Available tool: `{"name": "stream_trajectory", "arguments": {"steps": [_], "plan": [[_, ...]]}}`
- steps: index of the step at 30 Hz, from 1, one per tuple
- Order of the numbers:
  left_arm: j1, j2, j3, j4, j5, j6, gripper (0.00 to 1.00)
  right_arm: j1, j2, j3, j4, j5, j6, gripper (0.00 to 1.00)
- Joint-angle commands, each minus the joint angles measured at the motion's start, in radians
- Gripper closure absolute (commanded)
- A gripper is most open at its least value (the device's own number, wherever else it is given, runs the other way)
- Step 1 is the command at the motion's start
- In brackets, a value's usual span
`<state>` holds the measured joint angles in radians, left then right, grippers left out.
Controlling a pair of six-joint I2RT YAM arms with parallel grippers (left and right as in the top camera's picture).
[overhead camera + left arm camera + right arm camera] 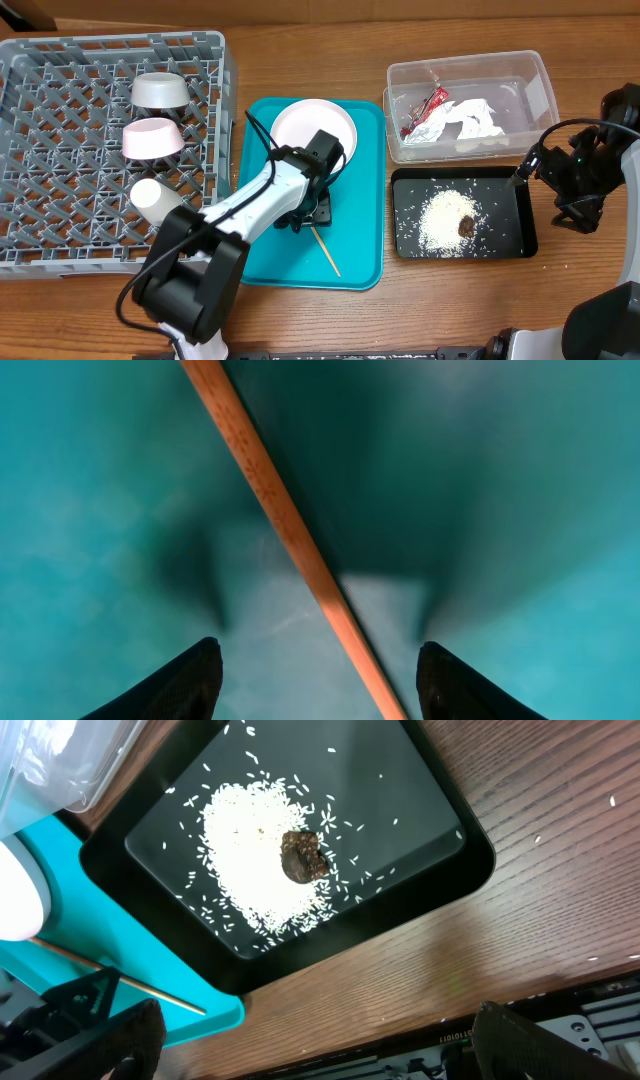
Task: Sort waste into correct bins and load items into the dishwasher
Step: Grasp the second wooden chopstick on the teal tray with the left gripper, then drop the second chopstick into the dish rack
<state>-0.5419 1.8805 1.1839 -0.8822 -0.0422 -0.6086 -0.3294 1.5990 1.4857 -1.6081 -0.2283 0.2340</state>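
Straddles chopstick (283,520) on teal tray (90,480) with left gripper (318,660) spread, stick running slantwise between the fingers; holds right gripper (320,1040) spread wide beside black tray (420,820).

Over the teal tray (360,250), the left arm (262,195) is hiding the left fingers (190,685) from overhead; the wrist view is showing only their dark tips, cut off by its bottom edge. The chopstick (292,540) on the tray is blurring there, running off top and bottom; overhead, its upper end is disappearing under the arm. Right of the tray, the right fingers (520,1040) are blurring, cut off below.
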Motion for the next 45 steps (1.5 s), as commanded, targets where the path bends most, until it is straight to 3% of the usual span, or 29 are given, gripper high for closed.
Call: {"name": "stream_trajectory", "arguments": {"steps": [1,9,12,20,27,35,40,45], "plan": [[-0.004,0.042,-0.005,0.002,-0.013,-0.019,0.36,-0.003,-0.021,0.008,0.004,0.003,-0.006,0.0],[0.0,0.05,-0.005,-0.011,-0.011,-0.019,0.88,-0.003,-0.021,0.008,0.004,0.003,-0.006,0.0],[0.0,0.05,-0.005,-0.013,-0.009,-0.019,0.95,-0.003,-0.021,0.008,0.004,0.003,-0.006,0.0],[0.025,0.038,0.008,-0.071,-0.006,-0.024,0.96,-0.003,-0.021,0.008,0.002,0.002,-0.006,0.0],[0.104,-0.15,0.106,-0.147,-0.052,0.042,0.96,-0.003,-0.021,0.008,0.002,0.003,-0.006,0.0],[0.335,-0.295,0.213,-0.156,-0.13,0.347,0.96,-0.003,-0.021,0.008,0.005,0.003,-0.006,0.0],[0.489,-0.295,0.213,-0.058,-0.129,0.445,0.96,-0.003,-0.021,0.008,0.005,0.003,-0.006,0.0],[0.547,-0.285,0.211,0.033,-0.124,0.478,0.96,-0.003,-0.021,0.008,0.005,0.003,-0.006,0.0]]}}
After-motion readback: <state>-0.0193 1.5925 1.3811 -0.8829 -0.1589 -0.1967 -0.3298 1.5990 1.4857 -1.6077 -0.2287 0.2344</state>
